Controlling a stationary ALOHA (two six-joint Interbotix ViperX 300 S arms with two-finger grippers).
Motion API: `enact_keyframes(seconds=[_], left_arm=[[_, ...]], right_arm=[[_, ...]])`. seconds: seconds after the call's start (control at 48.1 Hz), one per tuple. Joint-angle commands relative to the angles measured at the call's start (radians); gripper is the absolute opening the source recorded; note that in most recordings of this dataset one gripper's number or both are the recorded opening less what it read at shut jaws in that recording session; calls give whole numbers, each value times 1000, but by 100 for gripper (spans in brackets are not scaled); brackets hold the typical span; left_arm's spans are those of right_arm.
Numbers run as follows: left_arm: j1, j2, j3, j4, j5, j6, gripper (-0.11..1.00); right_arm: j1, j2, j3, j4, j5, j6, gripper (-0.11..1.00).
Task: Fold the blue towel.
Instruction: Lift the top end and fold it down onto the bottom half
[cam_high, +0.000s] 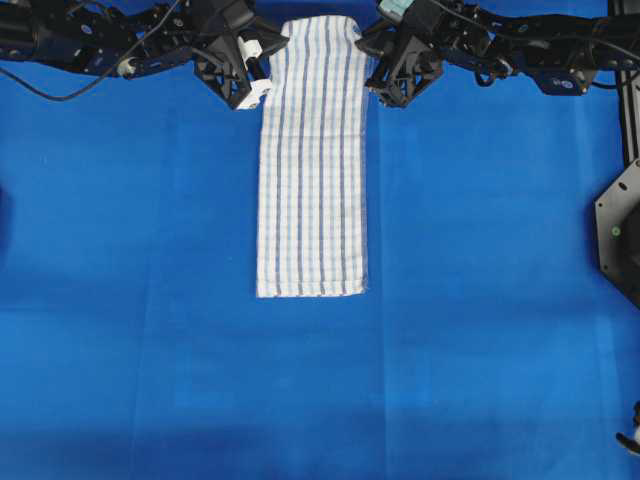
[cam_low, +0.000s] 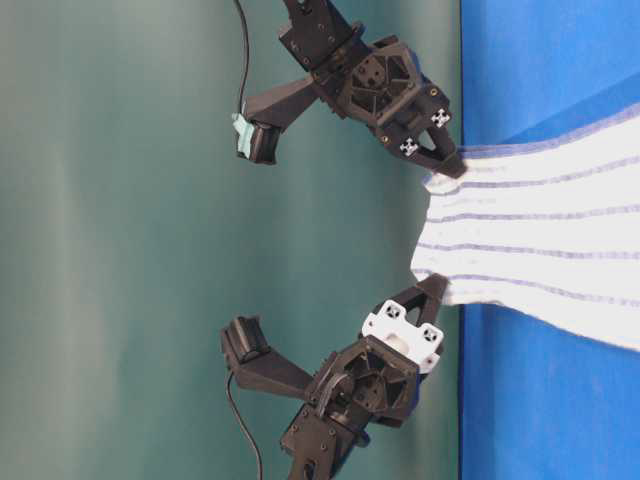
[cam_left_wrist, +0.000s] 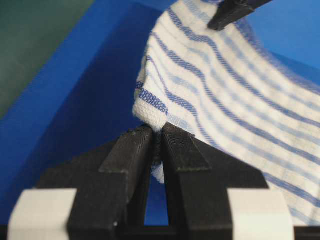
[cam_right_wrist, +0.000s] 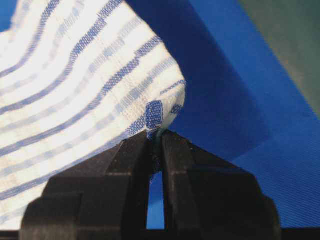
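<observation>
I have the towel (cam_high: 312, 160) pinched at its two far corners, up at twelve o'clock in the overhead view. My left hand (cam_high: 255, 88) is clamped shut on the corner at eleven o'clock, and my right hand (cam_high: 375, 85) is clamped shut on the corner at one o'clock. Each wrist view shows cloth squeezed between the closed jaws. The far end is lifted off the bench (cam_high: 120, 300); the rest runs as a long strip down to a near edge lying flat toward six o'clock.

To fold well, I judge I should carry both corners toward six o'clock together, level and the same distance apart, so the cloth stays taut. The near edge should not be dragged. I would lay the corners squarely on the near corners before letting go.
</observation>
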Motion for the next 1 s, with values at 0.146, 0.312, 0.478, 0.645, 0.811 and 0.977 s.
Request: enact_keyframes(seconds=[0.146,0.312,0.478,0.645,0.811,0.977], left_arm=[[-101,-81,32,2,28,-8,4],[-199,-146,92,-3,32,-29,4],[-295,-202,149,-3,32,-75,4],[-385,-218,175,-5,32,-143,4],[-465,-212,169,-3,32,-169,4],[-541,-202,164,-5,26,-170,4]], right_arm=[[97,-100,46,6,25,41,9],[187,-160,98,6,31,92,9],[291,-204,150,6,31,152,9],[385,-215,175,6,31,202,9],[460,-215,181,6,31,224,9],[509,-213,183,21,32,229,9]])
